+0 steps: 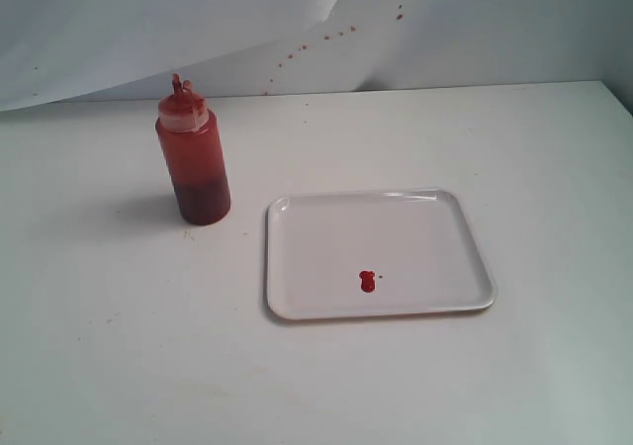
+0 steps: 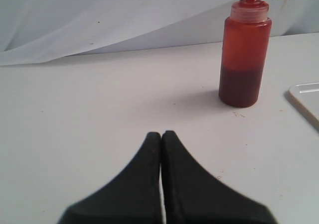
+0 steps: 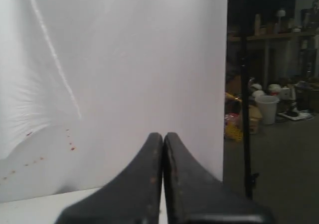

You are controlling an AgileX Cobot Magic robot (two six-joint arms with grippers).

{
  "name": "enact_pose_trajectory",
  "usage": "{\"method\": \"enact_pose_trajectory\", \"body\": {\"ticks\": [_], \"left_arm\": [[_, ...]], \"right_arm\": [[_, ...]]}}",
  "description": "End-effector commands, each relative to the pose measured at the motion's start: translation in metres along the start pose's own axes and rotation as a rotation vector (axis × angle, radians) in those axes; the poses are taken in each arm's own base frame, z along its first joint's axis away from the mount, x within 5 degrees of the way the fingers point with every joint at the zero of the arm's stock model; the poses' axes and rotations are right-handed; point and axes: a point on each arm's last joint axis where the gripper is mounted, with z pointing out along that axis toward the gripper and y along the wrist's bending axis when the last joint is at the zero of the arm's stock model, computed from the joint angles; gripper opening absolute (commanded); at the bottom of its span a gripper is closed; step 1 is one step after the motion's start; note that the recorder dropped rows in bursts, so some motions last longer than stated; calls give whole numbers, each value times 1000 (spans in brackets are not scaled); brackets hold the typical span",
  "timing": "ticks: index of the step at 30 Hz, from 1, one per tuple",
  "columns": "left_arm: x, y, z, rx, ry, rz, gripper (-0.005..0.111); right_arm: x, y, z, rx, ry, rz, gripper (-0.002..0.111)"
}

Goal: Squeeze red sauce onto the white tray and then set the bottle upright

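White tabletop (image 1: 119, 366) nearest you carries the white tray (image 1: 465, 227) at right, a small blob of the red sauce (image 1: 368, 282) on its near half, while the bottle (image 1: 193, 163) stands upright farther back and left, clear of the tray. Your left gripper (image 2: 161, 134) and right gripper (image 3: 163, 134) both show fingers pressed together on nothing, the left facing the bottle, so a careless sweep could likely tip it and spill sauce. No brand, label or writing is legible on bottle, tray or speckled backdrop (image 1: 148, 20).

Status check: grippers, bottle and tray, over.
Left gripper shut, empty; right gripper shut, empty. Bottle upright beside white tray; red sauce on tray. Nothing seen blocking.
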Motion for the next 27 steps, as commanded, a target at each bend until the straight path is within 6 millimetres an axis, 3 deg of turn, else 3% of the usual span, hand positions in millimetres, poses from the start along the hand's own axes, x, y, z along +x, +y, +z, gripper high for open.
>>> {"method": "enact_pose_trajectory", "body": {"ticks": [1,11,16,22,27], "left_arm": [[0,0,0,-1,-13,0,0],[0,0,0,-1,-13,-2,0],[0,0,0,-1,-13,1,0],[0,0,0,-1,-13,1,0],[0,0,0,-1,-13,-2,0]], "right_arm": [[18,-1,1,14,45,-70,0],[57,13,-2,-156,64,-167,0],[67,11,-8,-152,100,-121,0],[73,17,-17,-250,117,-283,0],[76,17,-25,-275,134,-308,0]]}}
